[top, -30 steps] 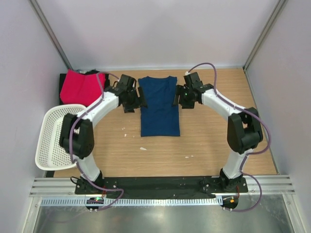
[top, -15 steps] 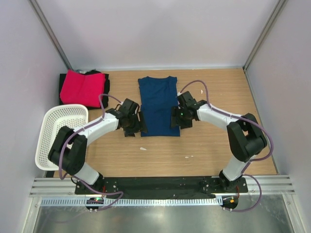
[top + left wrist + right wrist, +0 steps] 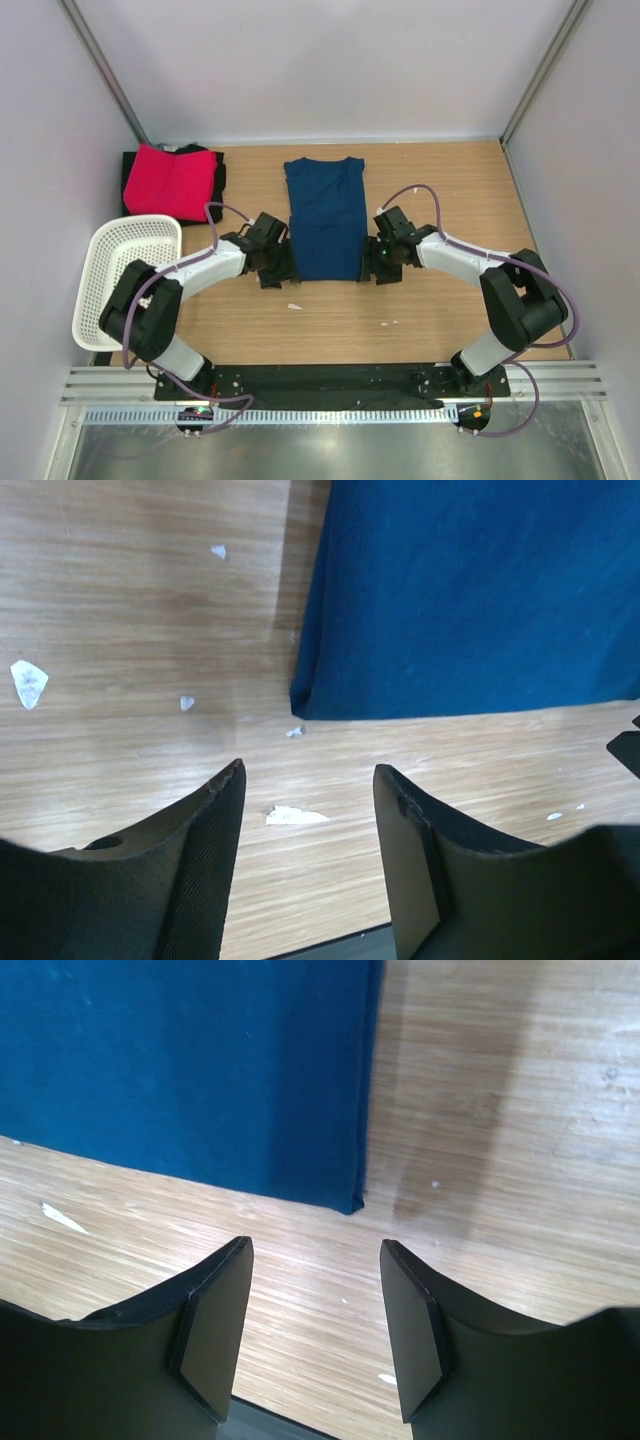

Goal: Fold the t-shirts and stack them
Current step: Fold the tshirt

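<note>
- The navy t-shirt (image 3: 325,218) lies flat on the surface (image 3: 440,200), folded to a long narrow panel with its collar at the far end.
- Left of the navy t-shirt's collar end, against the back wall, lies the pink-red t-shirt (image 3: 170,182). Nearer the arms on the same side stands the white basket (image 3: 125,280).
- Small pale scraps (image 3: 295,816) lie on the wood just beside the navy t-shirt's near hem. Nothing stands between either hand and the cloth.
- The left hand (image 3: 310,780) sits low just off the hem's left corner, fingers apart and holding nothing.
- The right hand (image 3: 315,1260) sits just off the hem's right corner, likewise spread and holding nothing.
- One second ago both hands flanked the navy t-shirt near its sleeves. Since then they have travelled along its sides to the hem. The shirt itself has not shifted.
- Only a dark edge of the black t-shirt (image 3: 215,165) shows past the pink-red one.
- From above, the dark wrist links mask the fingertips, so use the wrist views to check the hands.
</note>
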Motion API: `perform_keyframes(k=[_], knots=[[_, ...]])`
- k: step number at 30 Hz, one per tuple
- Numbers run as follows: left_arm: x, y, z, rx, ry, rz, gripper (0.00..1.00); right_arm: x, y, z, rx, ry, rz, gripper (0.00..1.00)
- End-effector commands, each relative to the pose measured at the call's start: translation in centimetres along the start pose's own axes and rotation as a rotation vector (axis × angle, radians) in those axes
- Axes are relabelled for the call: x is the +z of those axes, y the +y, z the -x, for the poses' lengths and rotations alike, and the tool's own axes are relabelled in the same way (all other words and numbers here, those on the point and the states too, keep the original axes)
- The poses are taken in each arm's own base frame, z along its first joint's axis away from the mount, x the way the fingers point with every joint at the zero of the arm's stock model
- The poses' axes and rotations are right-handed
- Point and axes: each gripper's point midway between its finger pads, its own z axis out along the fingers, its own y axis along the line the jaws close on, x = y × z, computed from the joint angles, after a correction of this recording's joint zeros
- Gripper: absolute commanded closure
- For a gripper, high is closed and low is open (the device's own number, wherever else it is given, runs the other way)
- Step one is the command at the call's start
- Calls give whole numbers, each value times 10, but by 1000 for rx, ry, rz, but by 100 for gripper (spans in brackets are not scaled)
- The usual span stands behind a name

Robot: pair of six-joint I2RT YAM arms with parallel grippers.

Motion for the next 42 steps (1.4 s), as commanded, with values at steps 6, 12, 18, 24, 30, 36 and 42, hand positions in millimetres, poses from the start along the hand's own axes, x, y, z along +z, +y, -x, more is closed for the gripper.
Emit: perform_keyframes(k=[6,12,18,24,30,36,42], knots=[[16,-8,20,33,-58,1,49,9,10,17,-25,-53,34,43],[28,-6,24,49,-56,22,55,16,2,15,-41,-46,1,49],[32,-3,27,61,-64,42,66,21,-4,14,-54,-47,-21,59],[34,5,15,66,-29,58,100,25,-10,10,-74,-30,-39,95],[14,5,-26,107,30,71,100,7,-20,-24,-66,22,-26,99],[-22,6,-59,111,52,70,100,-25,-18,-75,-57,75,19,99],[-64,-4,-90,114,85,47,100,-67,-4,-89,-35,31,72,99]])
